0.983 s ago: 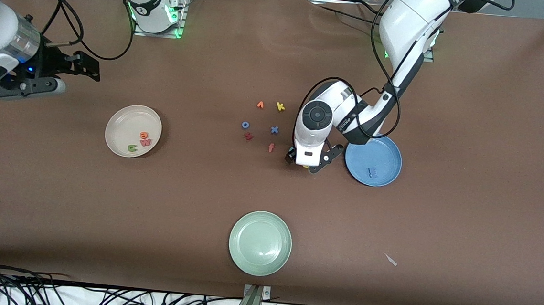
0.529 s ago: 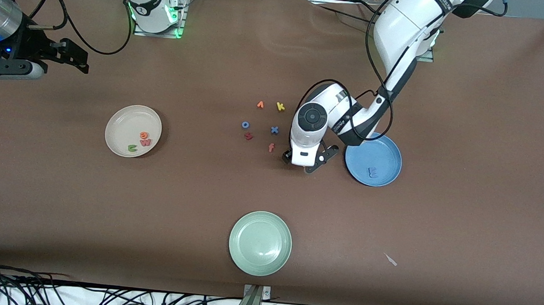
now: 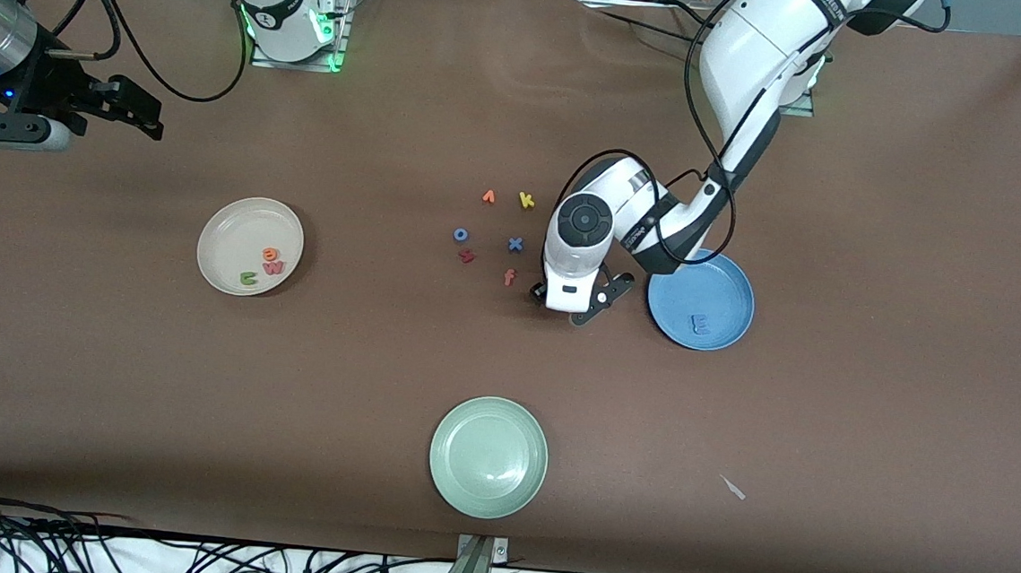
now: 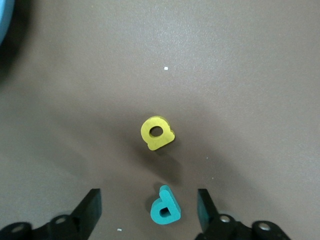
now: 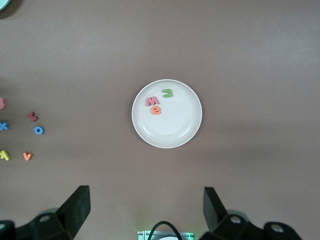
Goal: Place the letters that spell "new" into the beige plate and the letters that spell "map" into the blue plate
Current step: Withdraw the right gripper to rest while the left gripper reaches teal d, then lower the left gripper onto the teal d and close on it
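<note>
Desk (image 3: 881,258) brown. Beige plate (image 3: 226,235) at my right arm's end has n (image 3: 248,279), e (image 3: 272,255), w (image 3: 273,267) in it. Blue plate (image 3: 726,293) holds m (image 3: 699,323). My left hand (image 4: 148,212) is low beside the blue plate, fingers (image 4: 91,207) apart, straddling p (image 4: 165,206); a (image 4: 156,132) lies near it on the desk. My right hand (image 5: 146,212) waits high over the desk, fingers wide apart, holding nothing.

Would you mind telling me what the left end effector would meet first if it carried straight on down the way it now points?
Most likely the teal p, which lies on the table between the open fingers of the left end effector. The yellow a lies just ahead of the fingers, outside their line. How much height remains is unclear.
</note>
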`<state>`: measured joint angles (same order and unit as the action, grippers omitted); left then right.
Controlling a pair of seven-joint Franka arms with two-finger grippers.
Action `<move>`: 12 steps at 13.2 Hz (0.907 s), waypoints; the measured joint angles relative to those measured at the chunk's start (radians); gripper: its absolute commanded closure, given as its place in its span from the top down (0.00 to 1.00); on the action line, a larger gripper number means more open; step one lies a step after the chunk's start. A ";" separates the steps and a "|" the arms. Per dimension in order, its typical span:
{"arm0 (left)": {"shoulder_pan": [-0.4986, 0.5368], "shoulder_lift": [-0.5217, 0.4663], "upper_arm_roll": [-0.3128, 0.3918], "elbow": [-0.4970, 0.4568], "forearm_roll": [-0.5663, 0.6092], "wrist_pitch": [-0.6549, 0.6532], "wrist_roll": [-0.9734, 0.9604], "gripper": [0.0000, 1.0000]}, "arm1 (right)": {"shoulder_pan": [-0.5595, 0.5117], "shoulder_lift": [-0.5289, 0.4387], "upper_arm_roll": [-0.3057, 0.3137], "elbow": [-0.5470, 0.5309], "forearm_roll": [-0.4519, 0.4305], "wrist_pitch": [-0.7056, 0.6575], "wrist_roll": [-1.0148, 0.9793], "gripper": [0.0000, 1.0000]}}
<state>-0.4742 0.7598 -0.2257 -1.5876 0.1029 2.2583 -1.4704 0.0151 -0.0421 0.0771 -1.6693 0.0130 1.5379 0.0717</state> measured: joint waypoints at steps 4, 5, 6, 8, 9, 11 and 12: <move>-0.014 0.019 0.000 0.023 0.000 0.001 -0.004 0.79 | 0.000 0.000 0.000 0.000 0.000 0.001 0.001 1.00; -0.015 0.026 0.000 0.029 0.000 0.001 -0.005 0.79 | -0.001 0.000 0.000 0.000 0.000 0.002 0.001 1.00; -0.015 0.029 0.000 0.031 0.000 0.001 -0.006 0.78 | -0.001 0.000 0.000 -0.001 0.000 0.002 0.001 1.00; -0.015 0.034 0.000 0.035 0.000 0.002 -0.007 0.68 | -0.001 0.000 0.000 -0.001 0.000 0.002 0.002 1.00; -0.015 0.036 0.000 0.037 0.000 0.006 -0.008 0.64 | -0.001 0.000 0.000 -0.002 0.000 0.002 0.002 1.00; -0.015 0.036 0.000 0.037 0.000 0.016 -0.008 0.57 | -0.001 0.000 0.000 -0.003 0.000 0.002 0.002 1.00; -0.015 0.037 0.000 0.038 0.000 0.017 -0.008 0.55 | -0.001 0.000 0.000 -0.003 0.000 0.002 0.002 1.00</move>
<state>-0.4895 0.7963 -0.2257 -1.5499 0.1029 2.2753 -1.4786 0.0137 -0.0420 0.0772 -1.6722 0.0130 1.5399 0.0734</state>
